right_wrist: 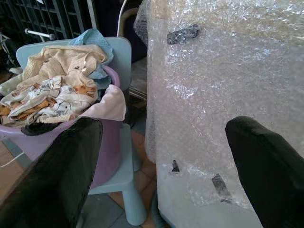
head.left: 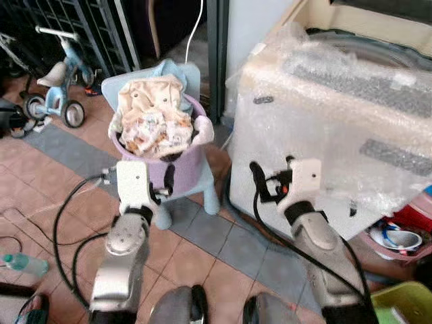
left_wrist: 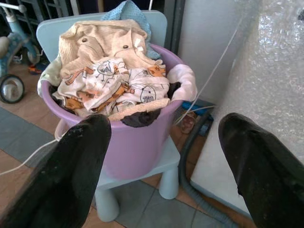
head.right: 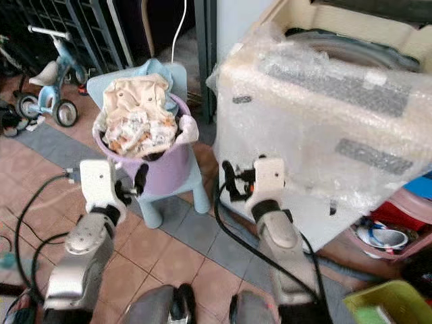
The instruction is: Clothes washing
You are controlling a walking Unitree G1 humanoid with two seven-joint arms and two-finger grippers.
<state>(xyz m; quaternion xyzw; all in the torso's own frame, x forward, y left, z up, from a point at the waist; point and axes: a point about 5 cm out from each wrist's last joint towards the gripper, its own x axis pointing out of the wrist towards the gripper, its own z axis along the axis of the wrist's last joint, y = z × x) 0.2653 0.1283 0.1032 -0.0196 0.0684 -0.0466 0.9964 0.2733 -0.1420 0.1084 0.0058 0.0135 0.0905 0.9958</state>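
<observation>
A: Quick pass. Where's the laundry?

B: Heaped in the purple bucket [head.left: 177,169], which sits on a pale blue child's chair [head.left: 202,182]. The clothes [head.left: 154,118] are a cream buttoned top over printed baby things, piled above the rim, with a pink piece hanging over the right edge.

A: And the washer?

B: The washing machine [head.left: 337,121] is just right of the chair, wrapped in bubble wrap, lid area at top. A grey hose runs along the floor by its base.

A: Claws?

B: The left claw [left_wrist: 161,156] is spread wide, empty, aimed at the bucket's front and close to it. The right claw [right_wrist: 161,161] is also spread, empty, facing the machine's wrapped corner.

A: Step?

B: I'd say approach, before the first grab. Nothing picked up, all clothes in the bucket.

A: Next move?

B: Likely raise the left claw over the rim and come down on the top cream garment, pinching a fold. Coming straight in would hit the bucket wall and could shove it off the small chair.

A: Clutter?

B: A tricycle [head.left: 57,81] far left, a bottle [head.left: 23,263] on the floor tiles.
</observation>
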